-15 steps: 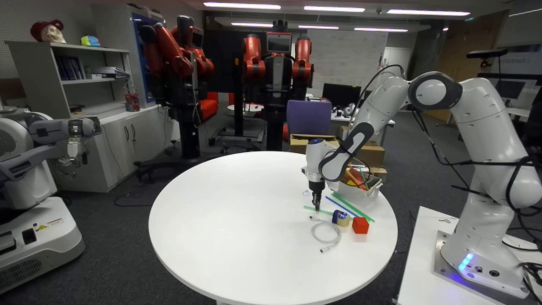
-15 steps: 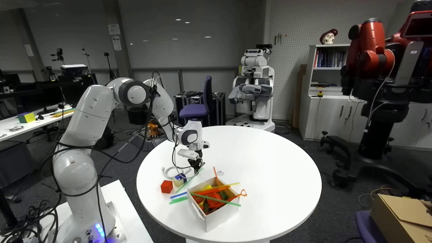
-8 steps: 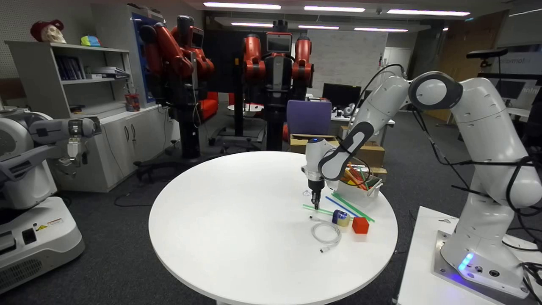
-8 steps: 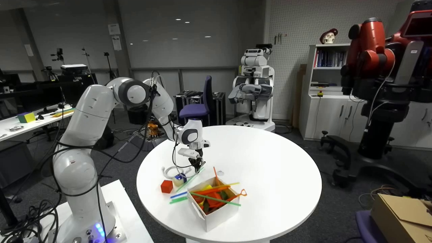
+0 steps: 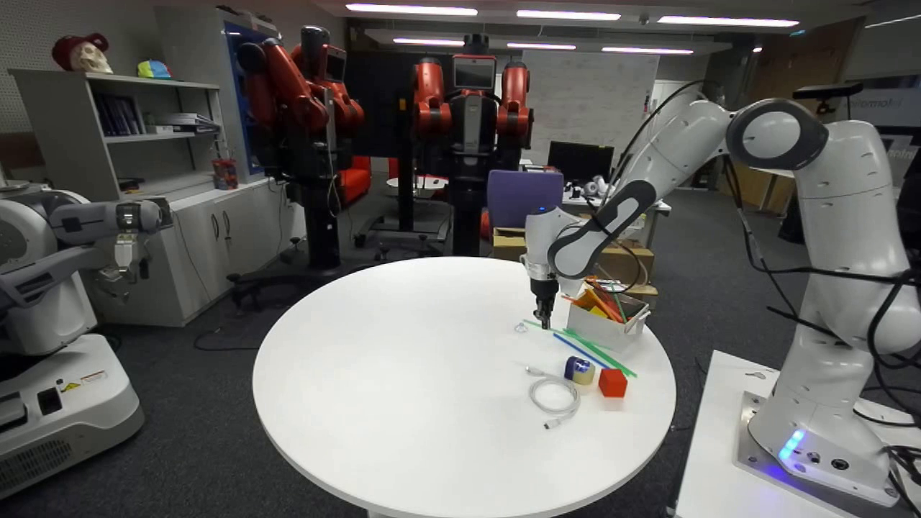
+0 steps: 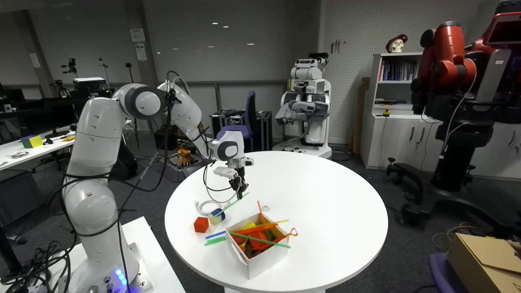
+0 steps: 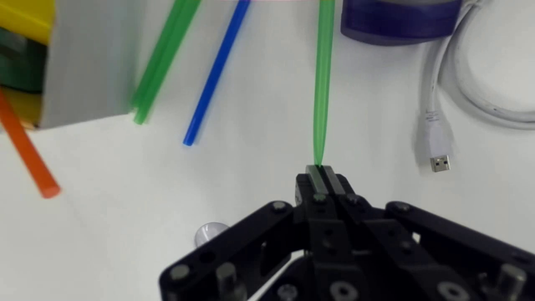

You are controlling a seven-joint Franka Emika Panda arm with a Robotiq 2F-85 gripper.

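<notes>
My gripper [image 7: 320, 168] is shut on one end of a light green translucent straw [image 7: 323, 75], whose end is pinched flat between the fingertips. In both exterior views the gripper [image 5: 545, 325] [image 6: 239, 196] is above the round white table, and the straw [image 6: 230, 204] is held raised. The straw's far end runs out of the wrist view, beside a jar with a dark blue lid [image 7: 399, 23]. A blue straw [image 7: 215, 75] and darker green straws [image 7: 165, 62] lie on the table nearby. A white USB cable [image 7: 436, 133] lies coiled beside the jar.
A white box [image 6: 266, 262] holds orange, yellow and green items, some sticking out past its rim. A red cube [image 5: 613, 383] stands by the jar. A small clear piece [image 7: 210, 233] lies near the gripper. The round table [image 5: 403, 403] has the arm's base table [image 5: 709, 446] beside it.
Over the last half second the gripper has risen from near the tabletop, lifting the light green straw with it. A second ago it was low, with the straw on or near the table.
</notes>
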